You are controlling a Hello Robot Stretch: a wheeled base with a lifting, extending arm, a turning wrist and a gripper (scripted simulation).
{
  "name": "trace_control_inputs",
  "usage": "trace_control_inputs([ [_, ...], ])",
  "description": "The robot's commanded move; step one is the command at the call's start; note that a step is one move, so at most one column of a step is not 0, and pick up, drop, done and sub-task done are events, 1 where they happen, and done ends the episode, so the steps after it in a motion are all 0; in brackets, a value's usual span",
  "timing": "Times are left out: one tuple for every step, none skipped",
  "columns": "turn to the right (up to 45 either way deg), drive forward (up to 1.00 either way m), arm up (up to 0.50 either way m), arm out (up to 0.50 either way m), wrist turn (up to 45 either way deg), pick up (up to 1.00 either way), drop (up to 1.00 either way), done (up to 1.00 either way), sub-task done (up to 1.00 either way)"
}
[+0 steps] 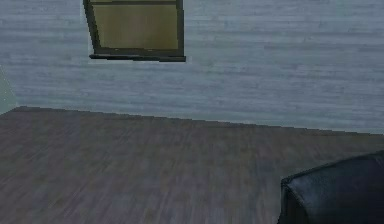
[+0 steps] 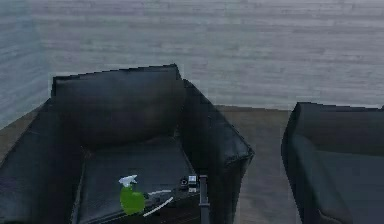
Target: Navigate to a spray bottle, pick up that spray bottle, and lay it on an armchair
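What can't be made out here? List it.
Arm side view: whether the hand holds the green spray bottle; the armchair lies right behind both.
Arm side view: the second dark chair, cut off by the right edge.
Forward view: the framed panel on the wall, cut off by the top edge.

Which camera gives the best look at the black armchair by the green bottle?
The arm side view: the armchair faces it, with back, both arms and seat visible. The forward view has a dark padded corner at its lower right, possibly the same chair.
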Motion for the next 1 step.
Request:
trace_control_inputs([
  [0.0, 0.00, 0.10, 0.00, 0.0, 0.00, 0.00, 0.00, 0.00],
])
